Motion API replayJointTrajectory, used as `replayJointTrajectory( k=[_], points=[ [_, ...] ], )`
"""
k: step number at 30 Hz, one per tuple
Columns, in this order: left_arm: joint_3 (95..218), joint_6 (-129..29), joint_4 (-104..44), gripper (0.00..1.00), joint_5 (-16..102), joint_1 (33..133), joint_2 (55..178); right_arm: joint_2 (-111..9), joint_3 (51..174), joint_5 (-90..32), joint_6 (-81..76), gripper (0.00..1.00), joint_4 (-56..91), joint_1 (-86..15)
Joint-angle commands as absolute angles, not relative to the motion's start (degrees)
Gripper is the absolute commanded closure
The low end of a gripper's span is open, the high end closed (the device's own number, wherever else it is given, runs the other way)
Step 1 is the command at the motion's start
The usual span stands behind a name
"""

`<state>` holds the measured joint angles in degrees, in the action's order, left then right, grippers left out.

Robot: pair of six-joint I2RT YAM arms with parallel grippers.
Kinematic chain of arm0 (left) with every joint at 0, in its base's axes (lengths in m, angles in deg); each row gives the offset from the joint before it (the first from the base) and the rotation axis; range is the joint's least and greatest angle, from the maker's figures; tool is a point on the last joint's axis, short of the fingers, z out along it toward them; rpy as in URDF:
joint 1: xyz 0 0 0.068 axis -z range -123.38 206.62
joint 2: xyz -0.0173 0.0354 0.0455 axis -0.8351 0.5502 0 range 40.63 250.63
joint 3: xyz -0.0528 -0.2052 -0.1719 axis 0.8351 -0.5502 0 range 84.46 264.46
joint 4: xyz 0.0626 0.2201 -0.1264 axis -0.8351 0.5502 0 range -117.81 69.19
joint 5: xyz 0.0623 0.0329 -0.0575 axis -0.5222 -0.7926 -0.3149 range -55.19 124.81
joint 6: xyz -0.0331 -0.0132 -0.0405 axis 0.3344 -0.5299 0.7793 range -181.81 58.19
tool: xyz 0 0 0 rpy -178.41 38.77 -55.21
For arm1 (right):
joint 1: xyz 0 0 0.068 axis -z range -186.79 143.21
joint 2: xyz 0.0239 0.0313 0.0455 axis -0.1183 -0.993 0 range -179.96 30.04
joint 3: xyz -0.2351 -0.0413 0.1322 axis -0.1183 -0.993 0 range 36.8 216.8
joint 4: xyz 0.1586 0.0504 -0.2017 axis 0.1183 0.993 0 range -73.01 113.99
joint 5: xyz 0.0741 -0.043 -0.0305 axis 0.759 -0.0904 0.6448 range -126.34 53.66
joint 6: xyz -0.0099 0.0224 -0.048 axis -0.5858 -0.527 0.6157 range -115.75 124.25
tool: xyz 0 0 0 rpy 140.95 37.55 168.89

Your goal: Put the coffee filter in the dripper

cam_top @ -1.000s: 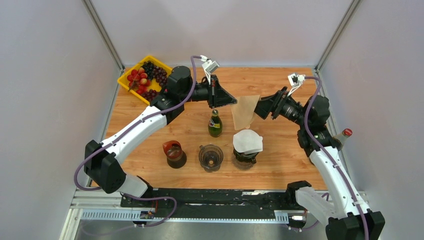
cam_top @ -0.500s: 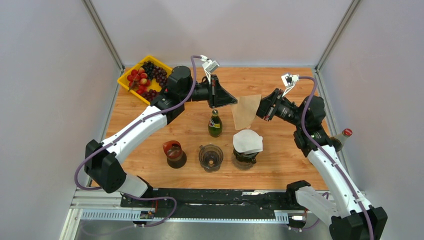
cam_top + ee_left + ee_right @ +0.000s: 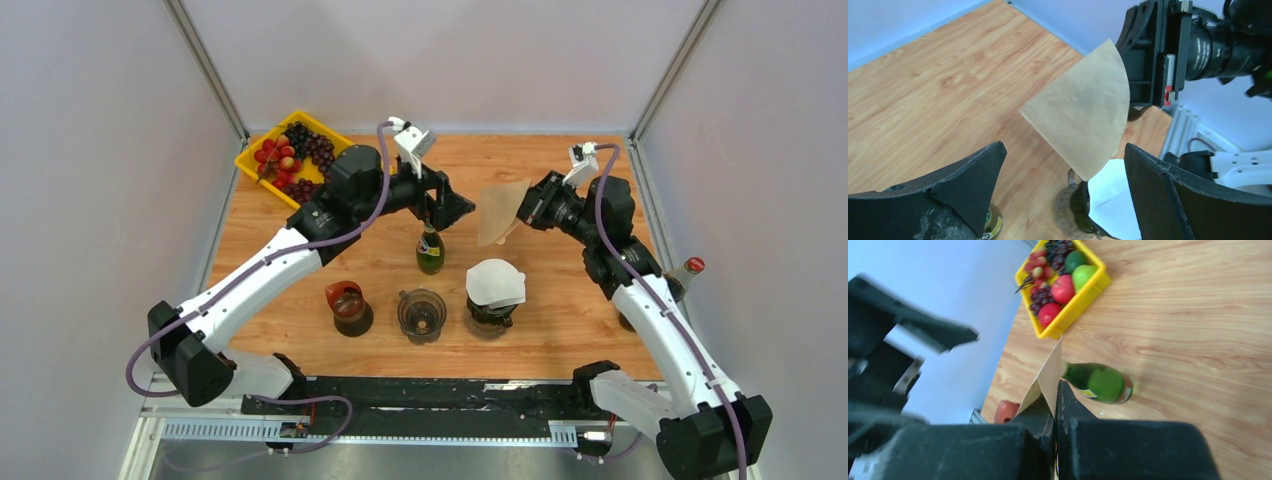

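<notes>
A brown paper coffee filter [image 3: 499,212] hangs in the air above the table's middle. My right gripper [image 3: 524,205] is shut on its right edge. The right wrist view shows the filter [image 3: 1050,374] pinched edge-on between the closed fingers of that gripper [image 3: 1055,390]. My left gripper [image 3: 452,207] stands open just left of the filter, not touching it; in its wrist view the filter [image 3: 1083,115] floats beyond the gripper's [image 3: 1063,150] spread jaws. The clear glass dripper [image 3: 421,314] stands near the front, below both grippers.
A green bottle [image 3: 430,249] stands under the left gripper. A glass holder topped with white paper filters [image 3: 495,285] is right of the dripper, and a red-lidded jar [image 3: 348,305] is to its left. A yellow fruit basket [image 3: 291,158] sits back left. A red-capped bottle [image 3: 688,271] stands at the right edge.
The left gripper has let go of the filter, opened wide and drawn back a little. The right gripper has shut on the filter's right edge and is now slightly lower.
</notes>
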<state>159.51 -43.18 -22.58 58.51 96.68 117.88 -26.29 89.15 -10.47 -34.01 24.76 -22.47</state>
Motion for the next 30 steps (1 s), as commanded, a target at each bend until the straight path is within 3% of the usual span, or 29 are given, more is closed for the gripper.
replayJointTrajectory(
  k=[1, 11, 20, 30],
  points=[
    [162.22, -54.08, -17.16, 0.00, 42.19, 102.82, 117.10, -29.35, 95.48, -22.79, -37.49, 1.00, 34.12, -24.62],
    [167.78, -60.92, -16.15, 0.00, 25.46, 111.73, 125.02, -33.86, 98.92, -33.41, -46.06, 1.00, 38.05, -30.83],
    [168.63, -60.94, -17.13, 0.00, 25.22, 112.66, 128.26, -34.10, 99.30, -32.91, -45.56, 1.00, 38.03, -31.40],
    [167.38, -60.92, -19.97, 0.00, 12.58, 112.66, 128.53, -34.45, 99.55, -30.39, -42.82, 1.00, 37.88, -31.49]
  ],
)
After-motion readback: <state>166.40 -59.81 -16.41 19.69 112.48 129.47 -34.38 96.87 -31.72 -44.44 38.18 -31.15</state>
